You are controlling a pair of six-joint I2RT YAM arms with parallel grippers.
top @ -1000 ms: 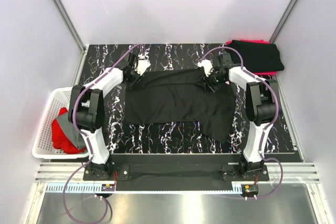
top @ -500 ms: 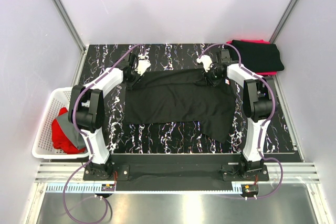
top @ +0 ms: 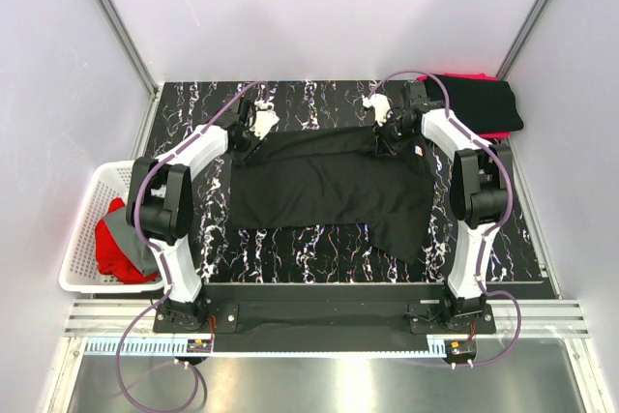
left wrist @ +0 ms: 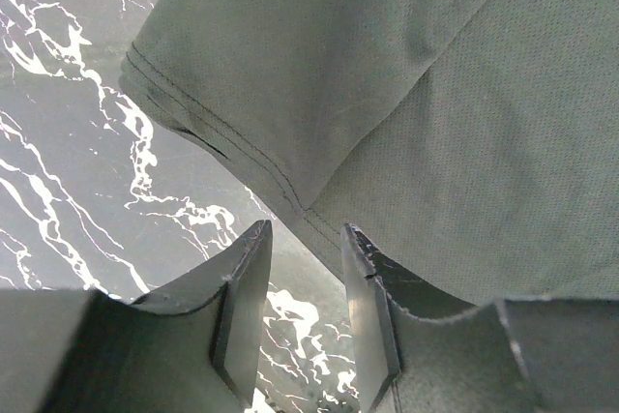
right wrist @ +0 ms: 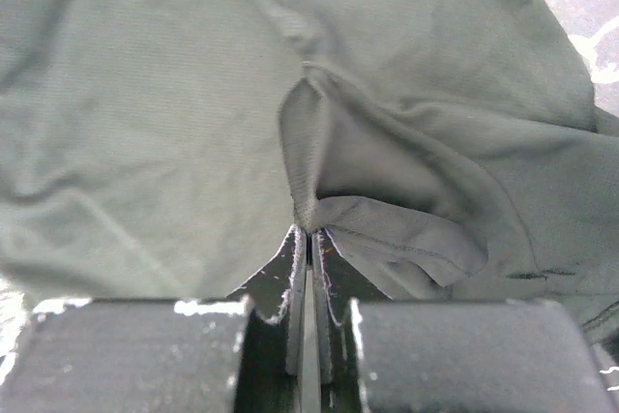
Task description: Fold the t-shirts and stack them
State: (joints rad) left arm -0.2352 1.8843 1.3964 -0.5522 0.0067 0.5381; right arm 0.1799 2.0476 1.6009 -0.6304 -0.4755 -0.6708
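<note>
A black t-shirt (top: 329,186) lies spread flat across the middle of the marble table (top: 319,103). My left gripper (top: 250,138) is at its far left corner. In the left wrist view it (left wrist: 305,239) stands open, with the stitched hem of the shirt (left wrist: 406,94) just past the fingertips and only table between the jaws. My right gripper (top: 387,132) is at the shirt's far right edge. In the right wrist view it (right wrist: 309,234) is shut on a small pinched fold of the black cloth (right wrist: 145,123), which bunches up around the tips.
A folded stack of t-shirts (top: 476,103), black over red, sits at the far right corner. A white slatted basket (top: 82,239) stands off the table's left side and holds red and grey t-shirts (top: 121,244).
My right gripper has closed onto the shirt's far right edge and shifted slightly toward the far side. The left gripper has stayed open in place.
</note>
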